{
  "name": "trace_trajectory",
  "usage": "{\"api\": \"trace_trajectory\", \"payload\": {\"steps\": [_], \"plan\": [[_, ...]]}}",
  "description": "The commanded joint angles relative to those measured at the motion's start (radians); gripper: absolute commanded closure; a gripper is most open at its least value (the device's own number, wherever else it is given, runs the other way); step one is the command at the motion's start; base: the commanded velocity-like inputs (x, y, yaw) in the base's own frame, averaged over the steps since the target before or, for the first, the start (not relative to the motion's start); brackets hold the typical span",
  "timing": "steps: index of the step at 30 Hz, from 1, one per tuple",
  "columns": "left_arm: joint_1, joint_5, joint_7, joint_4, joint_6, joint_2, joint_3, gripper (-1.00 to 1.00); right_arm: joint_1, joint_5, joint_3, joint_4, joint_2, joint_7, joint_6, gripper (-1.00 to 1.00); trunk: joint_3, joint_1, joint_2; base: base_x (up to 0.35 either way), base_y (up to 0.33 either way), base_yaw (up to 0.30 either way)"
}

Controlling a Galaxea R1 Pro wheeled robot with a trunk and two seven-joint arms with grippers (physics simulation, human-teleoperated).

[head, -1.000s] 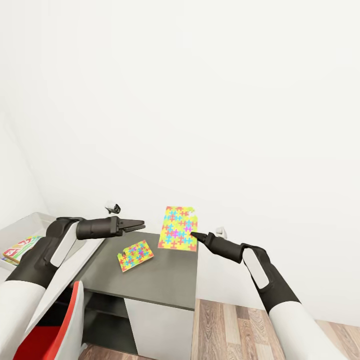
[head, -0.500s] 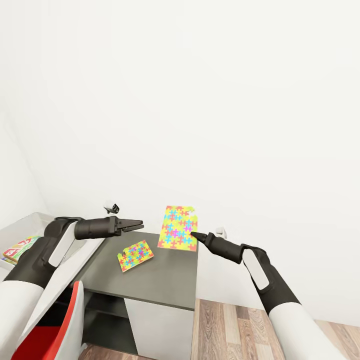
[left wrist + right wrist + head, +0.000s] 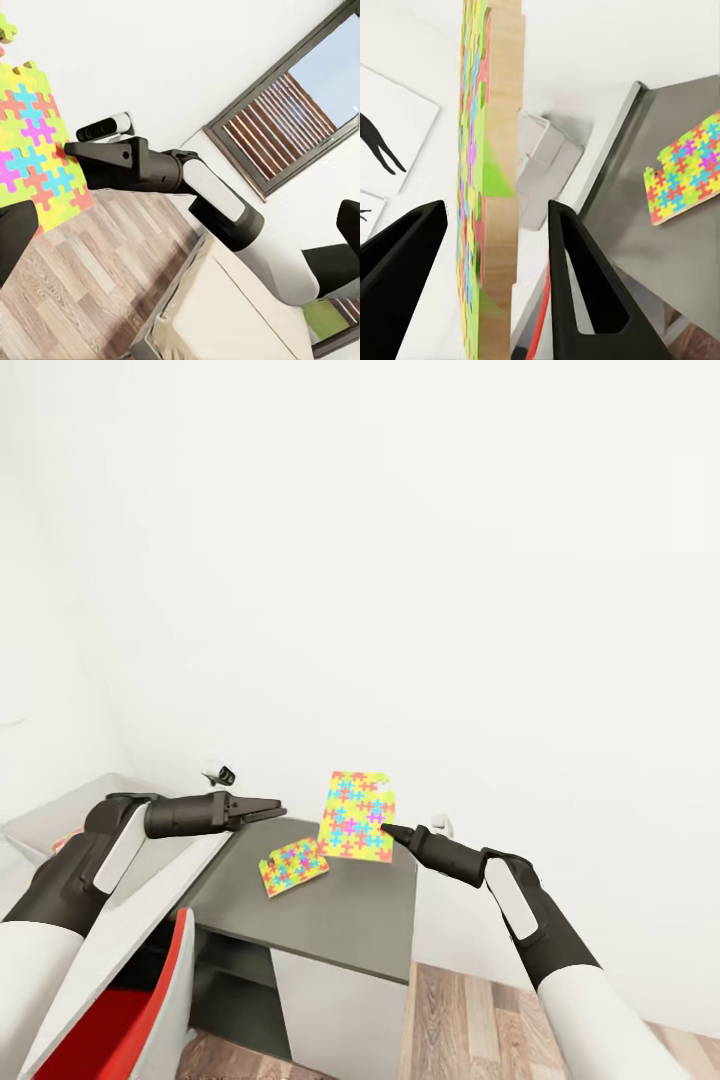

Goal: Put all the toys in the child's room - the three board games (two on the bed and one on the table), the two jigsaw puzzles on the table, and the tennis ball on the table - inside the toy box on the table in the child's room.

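The right hand (image 3: 388, 829) held one jigsaw puzzle (image 3: 356, 817) upright by its edge above the dark counter (image 3: 340, 915), fingers closed on it. The left hand (image 3: 274, 808) was empty, wide open. The second puzzle (image 3: 294, 865) lay flat near the counter's back edge. I think the panel should stay vertical while it is carried, so it does not slip.

**Surfaces & finishes**

Flat multicoloured jigsaw panel held up (image 3: 357, 816): matt printed face w/ pale raw-wood edge in right wrist view. Smaller multicoloured jigsaw panel (image 3: 294, 865) lying flat: same matt print. Dark grey cabinet top (image 3: 340, 905): smooth, faint sheen. Brown plank floor (image 3: 480, 1015): wood grain. Red chair seat (image 3: 140, 1010): smooth, prob. plastic. Black tapered gripper fingers (image 3: 585, 300): matt.
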Motion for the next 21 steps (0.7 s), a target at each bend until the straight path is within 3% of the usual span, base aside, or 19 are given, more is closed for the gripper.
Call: {"api": "trace_trajectory", "payload": {"steps": [1, 21], "plan": [[-0.001, 0.003, -0.003, 0.000, 0.008, 0.001, -0.002, -1.00, -0.001, -0.004, -0.001, 0.000, 0.000, 0.000, 0.006, 1.00, -0.002, 0.001, -0.002, 0.000, 0.000, 0.284], [-0.001, 0.001, -0.006, 0.000, 0.008, 0.001, -0.003, -1.00, -0.001, -0.004, -0.001, 0.000, 0.004, -0.007, 0.006, 1.00, -0.002, 0.001, -0.002, 0.000, 0.000, 0.287]]}}
